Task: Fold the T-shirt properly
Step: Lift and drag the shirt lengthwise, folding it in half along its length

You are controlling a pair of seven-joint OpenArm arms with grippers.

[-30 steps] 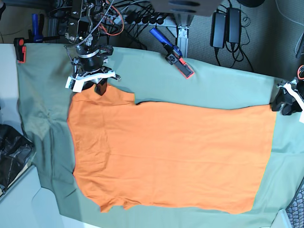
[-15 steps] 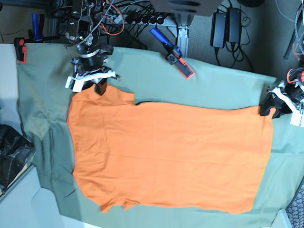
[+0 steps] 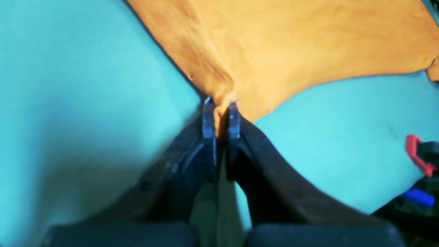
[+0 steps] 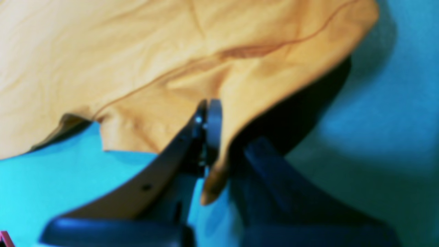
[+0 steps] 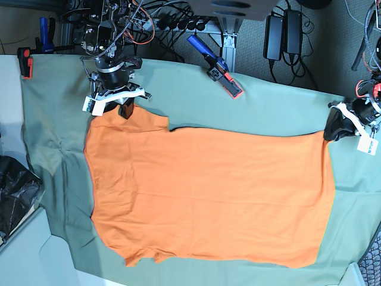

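Observation:
The bright orange T-shirt [image 5: 208, 190] lies flat on the sage-green cloth [image 5: 268, 107], its long side running left to right. My right gripper [image 5: 122, 107] is at the shirt's far left corner and is shut on a fold of the orange fabric [image 4: 137, 51]; in the right wrist view the right gripper [image 4: 214, 137] has a flap of fabric hanging between its jaws. My left gripper [image 5: 332, 128] is at the shirt's far right corner. In the left wrist view the left gripper [image 3: 221, 113] pinches the orange corner [image 3: 291, 44].
A blue and red clamp [image 5: 217, 68] holds the cloth's far edge; it also shows in the left wrist view [image 3: 418, 157]. A red clamp [image 5: 25, 61] is at the far left. A black bag [image 5: 15, 190] lies off the left edge. Cables and power bricks [image 5: 283, 33] lie behind.
My left gripper has moved leftward with the shirt's far right corner, pulling the shirt's right edge inward. My right gripper has stayed at the left corner.

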